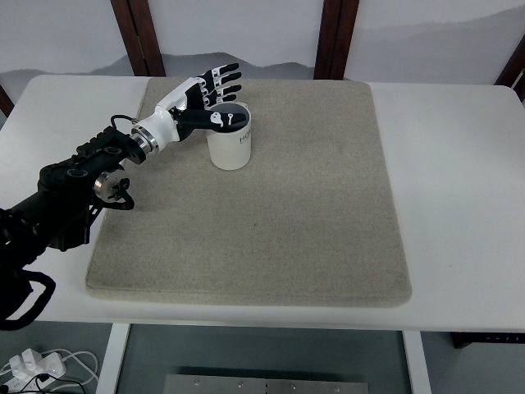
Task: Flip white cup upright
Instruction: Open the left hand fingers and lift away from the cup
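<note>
One arm was all we saw at work, the black left one reaching in from the lower left across the white rectangular bench [459, 205]. Its white-and-black left robot hand [207, 94] lay over the far left part of the beige square felt mat [271, 222], fingers [223, 80] spread and extended, with the thumb resting across the top of the white cylindrical cup [230, 136]. We could not tell whether anything truly gripped it. We saw the cup standing on the mat near its far left corner, its dark mouth facing up, faint lettering on its side.
</note>
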`<state>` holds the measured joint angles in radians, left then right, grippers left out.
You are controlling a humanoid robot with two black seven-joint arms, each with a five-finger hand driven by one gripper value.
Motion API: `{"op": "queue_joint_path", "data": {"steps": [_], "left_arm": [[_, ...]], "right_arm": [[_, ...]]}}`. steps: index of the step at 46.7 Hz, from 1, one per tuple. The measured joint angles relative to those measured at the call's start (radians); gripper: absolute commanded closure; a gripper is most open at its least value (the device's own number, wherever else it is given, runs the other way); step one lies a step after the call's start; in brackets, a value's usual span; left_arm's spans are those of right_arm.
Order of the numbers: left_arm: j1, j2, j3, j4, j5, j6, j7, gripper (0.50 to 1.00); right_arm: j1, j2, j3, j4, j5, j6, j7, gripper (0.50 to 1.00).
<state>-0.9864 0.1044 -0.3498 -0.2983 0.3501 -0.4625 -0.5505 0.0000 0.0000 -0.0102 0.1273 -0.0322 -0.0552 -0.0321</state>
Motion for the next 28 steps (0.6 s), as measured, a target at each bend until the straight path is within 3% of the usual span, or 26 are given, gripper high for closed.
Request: {"op": "queue_joint_path", "data": {"steps": [28], "left_arm": [[-0.048, 0.023, -0.085, -0.012, -0.026, -0.074, -0.006, 0.504]], "right_arm": [[0.0, 0.0, 0.0, 0.0, 0.0, 0.0, 0.0, 0.548]]}}
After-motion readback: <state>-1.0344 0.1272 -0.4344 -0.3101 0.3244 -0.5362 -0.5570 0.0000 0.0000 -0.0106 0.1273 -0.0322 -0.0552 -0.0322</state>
